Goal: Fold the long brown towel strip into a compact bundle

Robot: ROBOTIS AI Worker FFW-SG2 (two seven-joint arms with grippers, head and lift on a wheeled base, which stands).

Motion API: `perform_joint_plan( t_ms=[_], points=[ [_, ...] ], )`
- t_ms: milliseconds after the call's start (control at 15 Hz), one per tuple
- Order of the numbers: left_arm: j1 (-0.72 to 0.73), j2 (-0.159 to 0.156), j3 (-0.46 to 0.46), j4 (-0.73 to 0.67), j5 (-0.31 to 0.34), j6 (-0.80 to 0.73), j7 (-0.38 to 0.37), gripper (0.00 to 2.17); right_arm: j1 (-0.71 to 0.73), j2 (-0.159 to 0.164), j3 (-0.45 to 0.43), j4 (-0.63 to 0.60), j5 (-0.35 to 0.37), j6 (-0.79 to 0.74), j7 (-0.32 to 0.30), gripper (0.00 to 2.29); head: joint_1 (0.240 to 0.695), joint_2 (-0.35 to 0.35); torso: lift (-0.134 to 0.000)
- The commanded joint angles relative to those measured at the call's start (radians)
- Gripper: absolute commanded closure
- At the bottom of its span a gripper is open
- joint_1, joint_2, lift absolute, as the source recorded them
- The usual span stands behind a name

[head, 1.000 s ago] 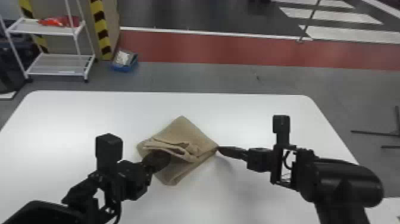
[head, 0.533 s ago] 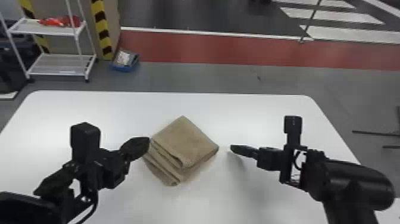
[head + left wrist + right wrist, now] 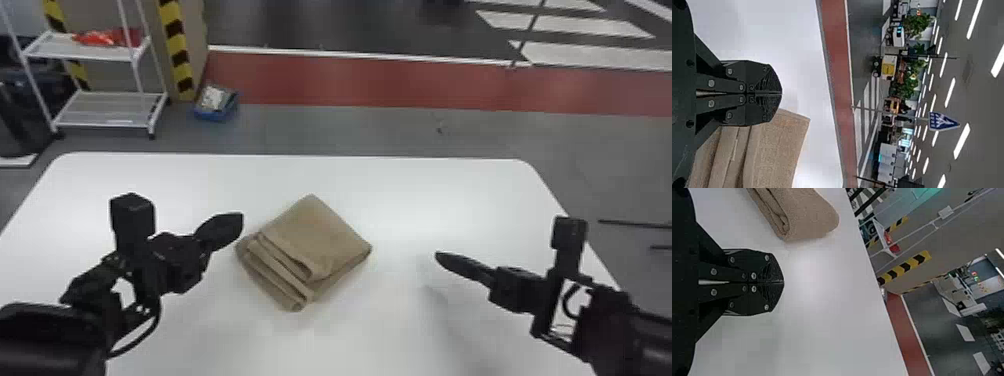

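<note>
Brown and folded into a thick, layered bundle, the towel strip [image 3: 325, 235] lies flat on the white counter [image 3: 400, 190] between the two pincers, nearer to the left pincer [image 3: 240, 221] than to the right pincer [image 3: 438, 256]. The left pincer has its two black fingers together, with nothing between them, and its tip is just beside the bundle's left corner. The right pincer's fingers are also together and empty; its tip points toward the bundle's right corner, well apart from it. One corner of the towel strip points forward, farther from the robot than either pincer's tip. The stacked, loose edges show on the side toward the left pincer and the robot. Well beyond the left pincer, past the counter, stand a white metal shelf rack [image 3: 87, 54] and a blue bin [image 3: 212, 117] on the floor.
</note>
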Motion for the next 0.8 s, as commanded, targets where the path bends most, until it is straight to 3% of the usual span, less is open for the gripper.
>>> perform_joint_plan(
  t_ms=[0,200,333,533,733],
  points=[
    [-0.003,0.001,0.014,0.057,0.003,-0.013,-0.016,2.00,0.054,-0.007,-0.134,-0.055,-0.095,0.000,0.032,2.11,0.695,-0.161,-0.107],
    [-0.002,-0.002,0.020,0.102,0.001,-0.031,-0.036,2.00,0.122,-0.010,-0.319,-0.107,-0.233,0.000,0.080,2.11,0.695,-0.206,-0.107],
    [-0.002,-0.010,0.009,0.123,0.003,-0.044,-0.037,2.00,0.128,-0.009,-0.382,-0.109,-0.294,0.009,0.097,2.11,0.695,-0.261,-0.107],
    [-0.002,-0.037,0.004,0.177,0.001,-0.176,-0.010,2.00,0.140,-0.001,-0.359,-0.138,-0.303,0.018,0.100,2.11,0.695,-0.304,-0.107],
    [-0.002,-0.039,0.003,0.185,-0.008,-0.142,0.007,2.00,0.142,0.001,-0.324,-0.147,-0.305,0.015,0.100,2.11,0.695,-0.285,-0.107]
  ],
)
